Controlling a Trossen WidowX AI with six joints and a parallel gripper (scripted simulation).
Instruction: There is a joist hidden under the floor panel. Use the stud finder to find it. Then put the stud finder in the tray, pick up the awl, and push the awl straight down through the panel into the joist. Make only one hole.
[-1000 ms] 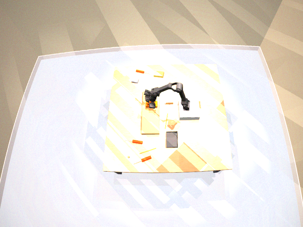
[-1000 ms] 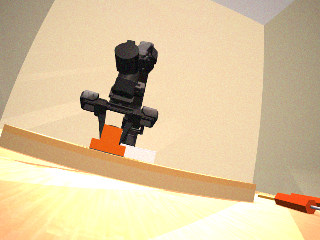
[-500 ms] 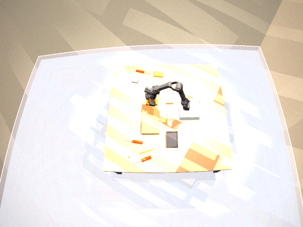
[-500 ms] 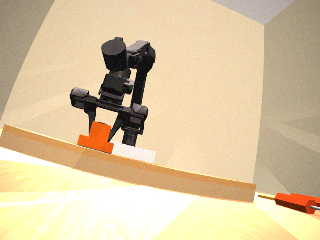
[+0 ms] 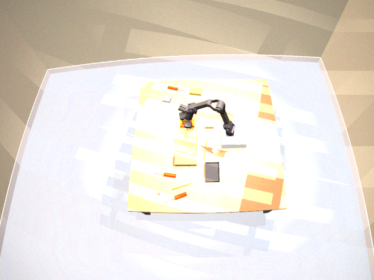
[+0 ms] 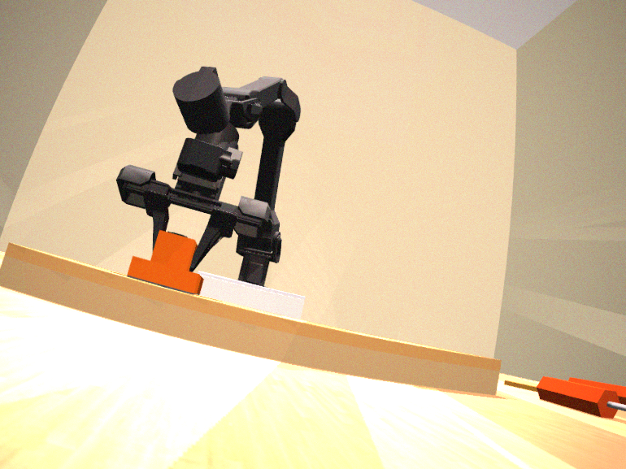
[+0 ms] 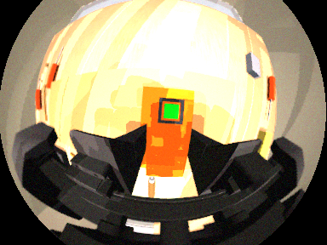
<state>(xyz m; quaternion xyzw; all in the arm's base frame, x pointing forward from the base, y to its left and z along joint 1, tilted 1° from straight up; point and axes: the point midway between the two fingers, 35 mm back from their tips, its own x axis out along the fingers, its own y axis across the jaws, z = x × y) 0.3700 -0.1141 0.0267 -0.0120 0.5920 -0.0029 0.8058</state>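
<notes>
The orange stud finder stands on the floor panel, near the panel's far end in the top view. My gripper is shut on its upright body. Its indicator window is lit green. The dark tray is empty, right of the panel's near end. Orange-handled tools lie at the front left, one near the panel and another nearer the edge. A third lies at the back. I cannot tell which is the awl.
A grey block and a yellow block lie toward the back. A short orange stick and a thin yellow stick lie right of the panel. Another yellow stick lies in front. A pale box is by the arm's base.
</notes>
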